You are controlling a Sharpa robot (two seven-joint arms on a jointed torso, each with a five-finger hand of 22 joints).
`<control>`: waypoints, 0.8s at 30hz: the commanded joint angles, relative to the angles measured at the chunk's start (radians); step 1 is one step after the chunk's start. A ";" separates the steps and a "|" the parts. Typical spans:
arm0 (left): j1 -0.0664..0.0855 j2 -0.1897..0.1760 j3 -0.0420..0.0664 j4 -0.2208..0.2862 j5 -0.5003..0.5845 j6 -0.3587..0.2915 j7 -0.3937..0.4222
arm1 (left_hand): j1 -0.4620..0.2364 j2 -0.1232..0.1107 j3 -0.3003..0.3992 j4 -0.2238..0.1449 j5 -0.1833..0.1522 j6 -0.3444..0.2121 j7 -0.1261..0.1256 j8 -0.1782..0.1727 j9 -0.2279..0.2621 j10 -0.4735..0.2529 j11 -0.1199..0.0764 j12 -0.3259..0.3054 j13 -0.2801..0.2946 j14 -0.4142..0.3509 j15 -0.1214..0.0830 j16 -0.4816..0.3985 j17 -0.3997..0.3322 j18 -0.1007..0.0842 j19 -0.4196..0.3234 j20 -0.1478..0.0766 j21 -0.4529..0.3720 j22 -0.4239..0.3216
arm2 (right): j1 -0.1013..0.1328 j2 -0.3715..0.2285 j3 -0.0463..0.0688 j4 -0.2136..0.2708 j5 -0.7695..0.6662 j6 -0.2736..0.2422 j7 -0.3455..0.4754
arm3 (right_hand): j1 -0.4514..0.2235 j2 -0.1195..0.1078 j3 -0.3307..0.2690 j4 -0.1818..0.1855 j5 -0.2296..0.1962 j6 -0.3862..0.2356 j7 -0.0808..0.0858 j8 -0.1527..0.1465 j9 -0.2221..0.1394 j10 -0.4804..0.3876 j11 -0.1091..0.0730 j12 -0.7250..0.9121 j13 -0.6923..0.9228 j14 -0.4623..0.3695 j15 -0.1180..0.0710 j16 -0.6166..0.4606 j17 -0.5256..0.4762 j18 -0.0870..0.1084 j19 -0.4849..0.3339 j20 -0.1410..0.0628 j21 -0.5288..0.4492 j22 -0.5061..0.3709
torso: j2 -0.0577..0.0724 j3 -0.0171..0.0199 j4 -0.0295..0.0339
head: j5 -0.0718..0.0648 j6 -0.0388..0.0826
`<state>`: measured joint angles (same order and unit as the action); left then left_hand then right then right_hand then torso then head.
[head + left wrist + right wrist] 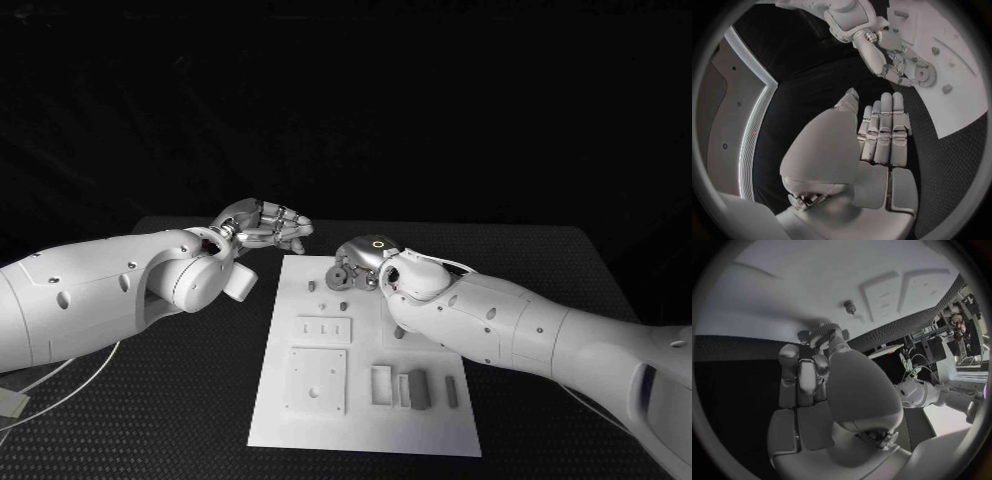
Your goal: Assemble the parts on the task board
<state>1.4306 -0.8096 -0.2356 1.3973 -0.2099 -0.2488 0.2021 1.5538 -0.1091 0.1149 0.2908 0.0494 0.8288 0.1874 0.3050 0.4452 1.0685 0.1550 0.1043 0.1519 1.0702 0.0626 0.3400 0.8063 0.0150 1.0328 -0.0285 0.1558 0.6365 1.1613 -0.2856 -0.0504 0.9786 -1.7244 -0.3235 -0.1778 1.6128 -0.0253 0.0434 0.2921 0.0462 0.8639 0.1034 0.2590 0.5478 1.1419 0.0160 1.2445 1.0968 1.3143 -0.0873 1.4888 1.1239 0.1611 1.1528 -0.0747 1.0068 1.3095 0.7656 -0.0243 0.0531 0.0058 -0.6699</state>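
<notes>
Right hand (361,268) pinches gear (926,76) over task board (361,420) (far end) — left hand (267,225) empty, fingers part open.

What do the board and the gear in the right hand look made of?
Board: likely matte white plastic, flat and glare-free. Gear, held by the right hand: toothed grey disc with a dull sheen, plastic or metal; cannot tell.

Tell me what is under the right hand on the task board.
The right hand holds a small gear over the task board's far end. A small peg stands beside it; the board directly beneath the hand is covered.
</notes>
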 commanded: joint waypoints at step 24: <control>0.001 0.000 0.001 0.001 -0.002 0.010 0.007 | -0.007 -0.005 -0.006 -0.001 0.002 -0.005 0.004 -0.005 -0.001 0.002 0.003 -0.007 0.002 0.006 0.002 -0.007 0.002 0.010 0.004 -0.007 -0.007 0.000 | -0.010 -0.005 -0.011 -0.011 0.011 0.031 -0.010 | -0.024 -0.010 0.010 0.001 0.000 -0.040 0.048 -0.040 -0.012 -0.023 0.021 -0.024 -0.068 -0.012 0.016 -0.002 -0.023 0.101 0.001 -0.006 0.001 -0.001 | 0.000 0.0018 -0.0007 | -0.002 0.000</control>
<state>1.4306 -0.8107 -0.2357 1.3969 -0.2099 -0.2488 0.2019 1.5538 -0.1091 0.1149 0.2908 0.0494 0.8288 0.1874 0.3050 0.4452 1.0686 0.1549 0.1001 0.1527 1.0701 0.0626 0.3400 0.8071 0.0150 1.0366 -0.0322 0.1549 0.6365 1.1531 -0.2908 -0.0606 0.9677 -1.7151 -0.3088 -0.1837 1.6188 -0.0189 0.0584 0.2914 0.0464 0.8278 0.1396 0.2233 0.5400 1.1218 0.0361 1.2226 1.0967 1.3030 -0.0761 1.4888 1.1018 0.1601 1.1511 -0.0775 1.0067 1.3095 0.7656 -0.0230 0.0525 0.0041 -0.6709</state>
